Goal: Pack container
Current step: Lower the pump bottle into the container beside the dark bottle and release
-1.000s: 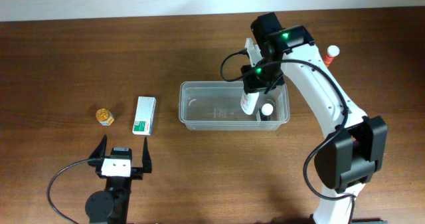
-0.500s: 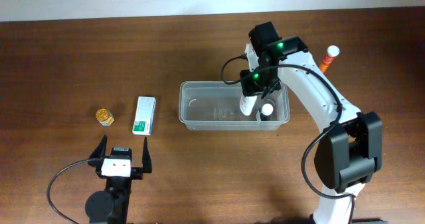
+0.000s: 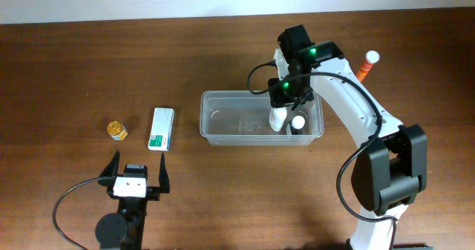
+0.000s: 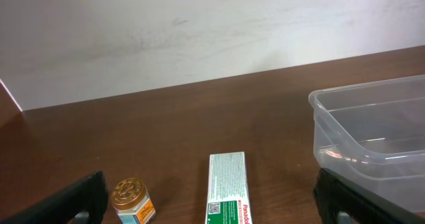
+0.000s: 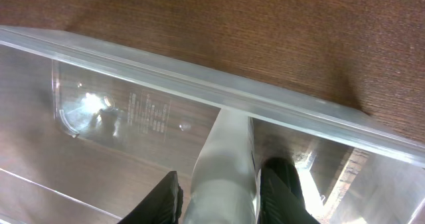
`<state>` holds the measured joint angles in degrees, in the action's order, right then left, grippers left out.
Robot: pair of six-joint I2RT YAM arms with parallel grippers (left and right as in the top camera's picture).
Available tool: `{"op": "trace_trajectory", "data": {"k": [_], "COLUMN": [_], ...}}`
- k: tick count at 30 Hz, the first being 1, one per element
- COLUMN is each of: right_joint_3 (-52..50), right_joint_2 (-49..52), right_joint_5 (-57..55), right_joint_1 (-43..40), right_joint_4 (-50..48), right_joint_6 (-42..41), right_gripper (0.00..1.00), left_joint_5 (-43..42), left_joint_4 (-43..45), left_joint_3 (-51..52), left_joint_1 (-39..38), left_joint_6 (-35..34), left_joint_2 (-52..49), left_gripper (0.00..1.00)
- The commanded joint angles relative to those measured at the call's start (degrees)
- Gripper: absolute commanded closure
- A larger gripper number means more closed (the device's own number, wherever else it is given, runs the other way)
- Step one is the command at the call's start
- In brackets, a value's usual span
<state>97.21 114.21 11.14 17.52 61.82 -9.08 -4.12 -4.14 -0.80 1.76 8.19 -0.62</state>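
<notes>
The clear plastic container [image 3: 215, 120] lies at the table's middle; it also shows in the left wrist view [image 4: 345, 117] and the right wrist view [image 5: 133, 71]. My right gripper [image 3: 280, 105] reaches into its right end, just loosened around a white bottle [image 3: 277, 118] whose base is down by the floor; my fingers [image 5: 222, 197] flank the bottle [image 5: 226, 157]. A small white-capped bottle [image 3: 297, 122] stands inside beside it. My left gripper [image 3: 137, 177] is open and empty near the front edge, its fingers [image 4: 212, 207] wide apart.
A green-and-white box [image 3: 161, 127] [image 4: 228, 191] and a small gold-lidded jar [image 3: 116, 130] [image 4: 131, 199] lie left of the container. An orange tube with a white cap [image 3: 365, 64] lies at the back right, behind the right arm.
My right gripper shifted slightly left and lowered the white bottle deeper into the container. The left arm has not moved.
</notes>
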Motion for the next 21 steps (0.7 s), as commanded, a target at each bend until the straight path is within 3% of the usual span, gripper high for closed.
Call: {"op": "trace_trajectory", "data": {"k": [1,21], "right_joint_3": [-0.3,-0.2], "right_joint_2": [-0.3,-0.3], "right_joint_5": [-0.9,-7.4], "right_joint_1": [0.6,0.4], "right_joint_4": [-0.2,0.9], "right_joint_6": [-0.5,-0.5], "right_gripper": [0.68,0.69], "left_joint_5": [-0.6,-0.6], "left_joint_4": [-0.2,-0.2], "left_joint_3": [0.3,0.3], "left_joint_1": [0.3,0.3], "left_joint_6": [0.9,0.9], "left_joint_2": [0.3,0.3], "left_gripper": [0.01,0.01]}}
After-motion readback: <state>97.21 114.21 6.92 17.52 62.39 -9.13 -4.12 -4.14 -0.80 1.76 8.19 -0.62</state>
